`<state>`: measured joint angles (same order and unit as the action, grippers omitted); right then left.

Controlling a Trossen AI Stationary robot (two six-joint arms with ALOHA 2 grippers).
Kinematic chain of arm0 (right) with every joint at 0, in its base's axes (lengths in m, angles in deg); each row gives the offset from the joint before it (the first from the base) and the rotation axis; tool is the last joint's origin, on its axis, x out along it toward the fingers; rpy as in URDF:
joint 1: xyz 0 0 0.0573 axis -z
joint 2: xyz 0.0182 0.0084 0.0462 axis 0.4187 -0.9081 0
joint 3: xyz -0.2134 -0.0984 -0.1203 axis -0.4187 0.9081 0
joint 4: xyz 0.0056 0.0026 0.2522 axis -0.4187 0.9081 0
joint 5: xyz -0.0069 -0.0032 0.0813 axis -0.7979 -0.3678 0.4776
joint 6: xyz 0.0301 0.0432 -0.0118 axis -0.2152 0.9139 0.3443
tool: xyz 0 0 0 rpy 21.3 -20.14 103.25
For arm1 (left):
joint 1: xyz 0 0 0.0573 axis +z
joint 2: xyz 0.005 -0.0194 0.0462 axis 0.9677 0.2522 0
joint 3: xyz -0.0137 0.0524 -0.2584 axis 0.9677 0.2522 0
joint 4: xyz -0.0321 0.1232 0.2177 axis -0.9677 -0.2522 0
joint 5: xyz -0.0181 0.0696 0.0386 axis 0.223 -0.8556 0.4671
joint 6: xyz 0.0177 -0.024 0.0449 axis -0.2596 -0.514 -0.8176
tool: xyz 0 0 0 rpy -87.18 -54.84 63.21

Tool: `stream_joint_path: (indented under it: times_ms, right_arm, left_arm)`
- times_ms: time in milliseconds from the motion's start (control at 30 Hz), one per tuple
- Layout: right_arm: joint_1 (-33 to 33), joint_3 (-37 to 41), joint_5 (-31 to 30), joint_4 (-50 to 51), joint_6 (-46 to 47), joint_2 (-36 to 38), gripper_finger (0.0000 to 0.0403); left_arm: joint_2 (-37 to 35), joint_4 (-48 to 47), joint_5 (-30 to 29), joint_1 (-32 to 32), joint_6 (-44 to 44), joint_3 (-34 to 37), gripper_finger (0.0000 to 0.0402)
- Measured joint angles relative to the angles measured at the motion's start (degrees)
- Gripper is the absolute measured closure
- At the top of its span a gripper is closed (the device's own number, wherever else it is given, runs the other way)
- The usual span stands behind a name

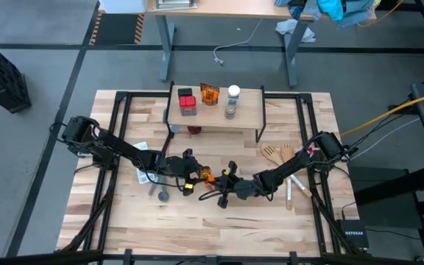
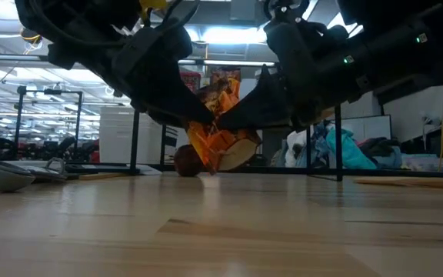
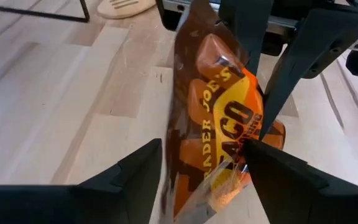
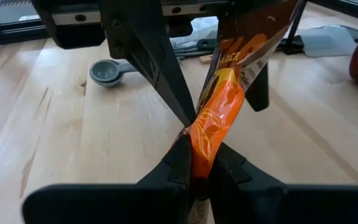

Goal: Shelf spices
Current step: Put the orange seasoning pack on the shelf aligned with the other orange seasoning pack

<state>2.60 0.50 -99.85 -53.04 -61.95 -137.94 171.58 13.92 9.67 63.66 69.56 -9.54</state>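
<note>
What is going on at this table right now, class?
Both dark arms meet over the middle of the plank-topped wooden table. The right gripper is shut on the orange-and-brown taco seasoning packet, holding it just above the wood. The left gripper straddles the same packet with its fingers open. On the small light-wood shelf already stand a red-topped box, an orange see-through jar and a white-capped jar.

Surface (image 1: 124, 228): pale wood planks. Two wooden spatulas (image 1: 278, 153) at 3 o'clock, side by side. White labels on their handles. Grey measuring spoon (image 1: 163, 194) at 8 o'clock. Grey tray-like utensil (image 2: 2, 172) at low view's 9 o'clock edge.
</note>
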Motion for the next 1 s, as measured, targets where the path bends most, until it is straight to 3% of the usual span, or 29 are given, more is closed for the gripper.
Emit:
stream_joint_path:
  times_ms: [133,300,367,700,1000]
  right_arm:
    - [0.04,0.0,-0.64,-0.16,0.0,0.0,0.0372]
    - [0.07,0.0,-2.47,-0.23,-0.19,0.0,0.0366]
    - [0.07,0.0,-3.16,-0.21,-0.42,0.0,0.0357]
    - [0.06,-0.15,-9.4,-1.01,-4.29,0.3,0.0334]
    - [-1.05,-0.16,-17.57,8.03,-8.73,8.49,0.0332]
  left_arm:
    - [-0.02,0.34,0.04,0.0,-1.14,0.0,0.0228]
    - [-0.04,0.76,0.07,0.0,-2.73,0.0,0.035]
    - [-0.07,0.87,0.01,0.0,-3.96,0.0,0.0382]
    - [-0.07,0.75,-3.23,0.59,-6.75,0.0,0.0392]
    - [-0.32,-1.51,-3.81,3.94,-7.51,0.04,0.0394]
